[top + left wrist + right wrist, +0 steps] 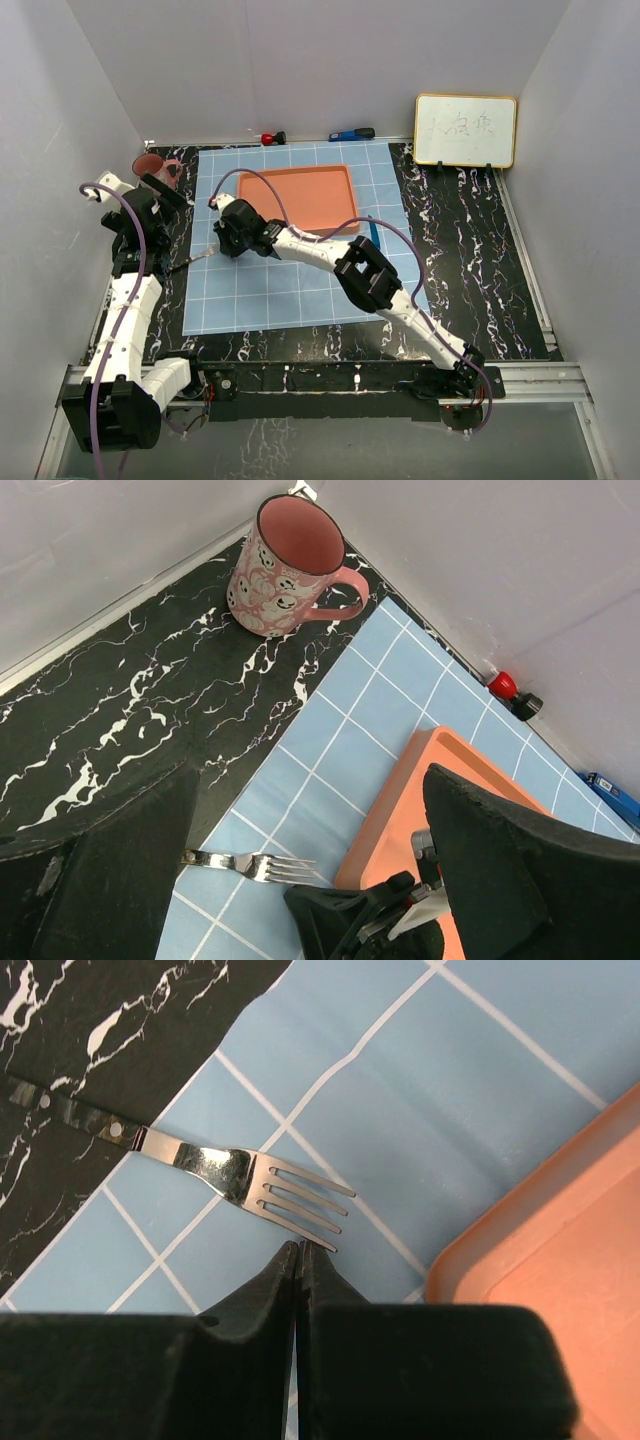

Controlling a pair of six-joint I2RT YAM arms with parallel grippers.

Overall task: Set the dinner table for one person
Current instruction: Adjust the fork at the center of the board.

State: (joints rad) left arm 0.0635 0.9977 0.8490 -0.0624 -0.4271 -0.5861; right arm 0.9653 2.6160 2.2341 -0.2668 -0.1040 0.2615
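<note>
The right gripper (300,1250) is clenched empty; unless opened, the fork (238,1173) just beyond its tips could be pushed aside, not grasped.

In the right wrist view the fork (215,1165) handle runs out of the left edge, and the right edge cuts the tray (560,1250). From above, the left arm (130,300) hides part of the mug (150,163), and the whiteboard (466,130) writing is too small to read.
</note>
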